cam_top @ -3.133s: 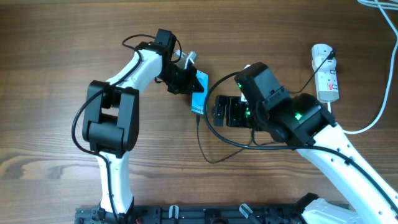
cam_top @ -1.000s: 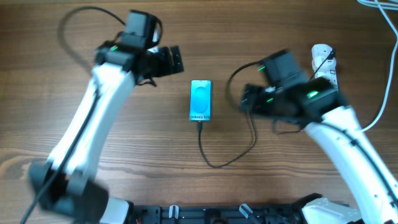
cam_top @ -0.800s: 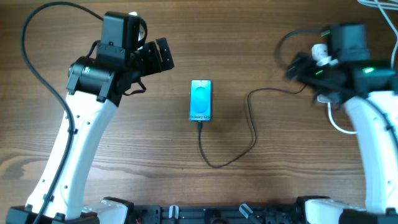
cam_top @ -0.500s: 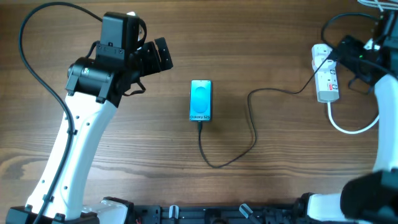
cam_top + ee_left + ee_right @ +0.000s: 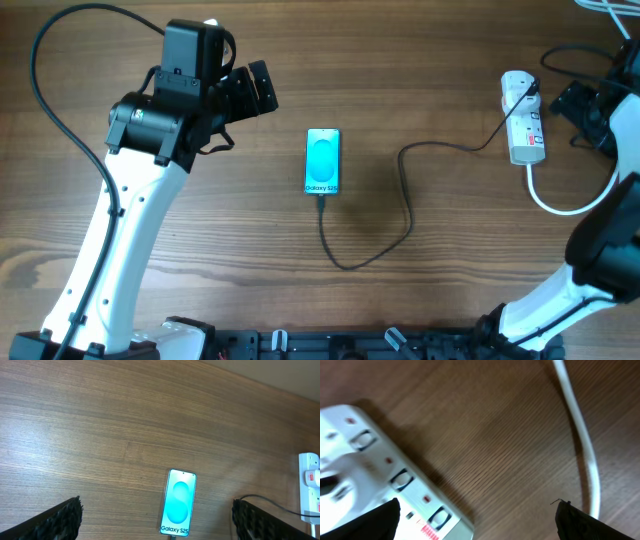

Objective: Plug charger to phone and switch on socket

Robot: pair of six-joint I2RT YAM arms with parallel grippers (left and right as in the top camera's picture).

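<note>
Both open: left end effector [image 5: 156, 505], right end effector [image 5: 477, 505]; cyan phone [image 5: 323, 161], black charger [image 5: 408, 205] plugged.

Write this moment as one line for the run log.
phone: screen lit | charger: tip at phone's Galaxy end | left gripper: open, apart | right gripper: open, beside socket | socket on/off: unclear

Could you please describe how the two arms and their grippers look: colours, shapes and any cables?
The left arm and right arm have smooth white links joined by rounded black joint housings. A thin black cable loops out beside the left arm. The left gripper and right gripper are all black, with flat fingers whose pads look finely ridged.
</note>
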